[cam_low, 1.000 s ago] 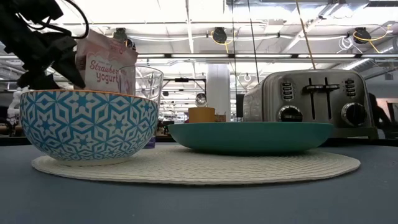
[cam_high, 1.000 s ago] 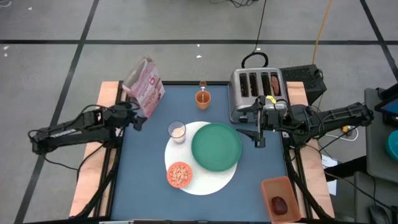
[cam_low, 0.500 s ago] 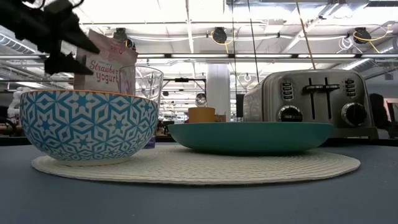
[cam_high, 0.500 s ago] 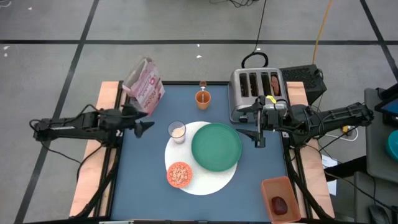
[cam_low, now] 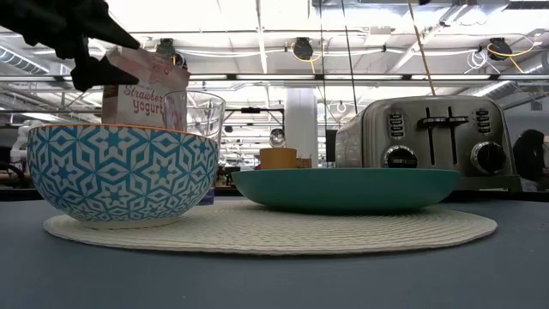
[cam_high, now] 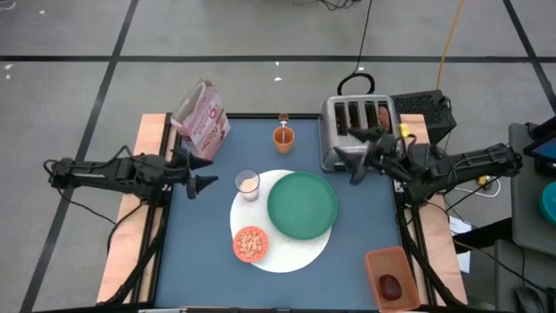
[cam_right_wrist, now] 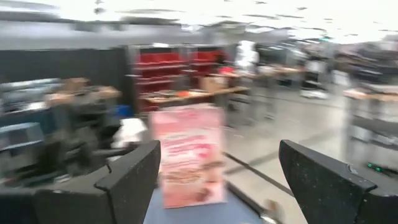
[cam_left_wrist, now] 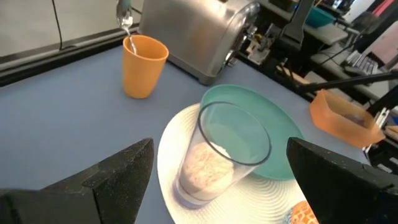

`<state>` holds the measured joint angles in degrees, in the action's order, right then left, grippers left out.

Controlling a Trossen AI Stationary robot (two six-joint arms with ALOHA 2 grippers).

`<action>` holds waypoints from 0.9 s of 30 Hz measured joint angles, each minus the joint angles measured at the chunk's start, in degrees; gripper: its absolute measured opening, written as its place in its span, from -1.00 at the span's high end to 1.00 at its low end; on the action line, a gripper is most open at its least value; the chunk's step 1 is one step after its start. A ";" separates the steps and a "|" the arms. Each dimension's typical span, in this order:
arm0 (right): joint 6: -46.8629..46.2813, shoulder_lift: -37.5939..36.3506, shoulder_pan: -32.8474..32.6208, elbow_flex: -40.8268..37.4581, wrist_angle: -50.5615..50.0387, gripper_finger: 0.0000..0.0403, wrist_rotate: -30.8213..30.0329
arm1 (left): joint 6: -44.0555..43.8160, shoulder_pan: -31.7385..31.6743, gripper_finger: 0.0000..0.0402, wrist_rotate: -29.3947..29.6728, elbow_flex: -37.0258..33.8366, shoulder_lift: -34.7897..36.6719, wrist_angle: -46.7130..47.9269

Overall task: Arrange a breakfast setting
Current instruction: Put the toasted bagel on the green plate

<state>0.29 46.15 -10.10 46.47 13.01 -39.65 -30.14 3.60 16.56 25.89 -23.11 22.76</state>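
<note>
Two slim, jointed black arms, each ending in a black hand with two wedge-shaped fingers (cam_left_wrist: 118,177).

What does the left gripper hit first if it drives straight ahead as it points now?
Most likely the milk glass: it sits centred between the open left gripper fingers, on the white mat. Height is unclear, so it may meet only the rim.

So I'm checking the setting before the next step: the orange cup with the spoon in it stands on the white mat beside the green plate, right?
Not quite. The orange cup with the spoon in it stands on the bare table, off the white mat and apart from the green plate, toward the far edge next to the toaster. The high view shows it.
</note>
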 joint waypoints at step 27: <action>-23.64 -0.20 17.21 25.45 -53.20 -0.23 -12.82 | 4.62 0.41 -0.84 0.04 0.00 -8.50 -10.05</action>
<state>-23.35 45.95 7.10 71.92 -40.19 -52.47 -25.52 4.01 16.60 25.89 -31.62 12.71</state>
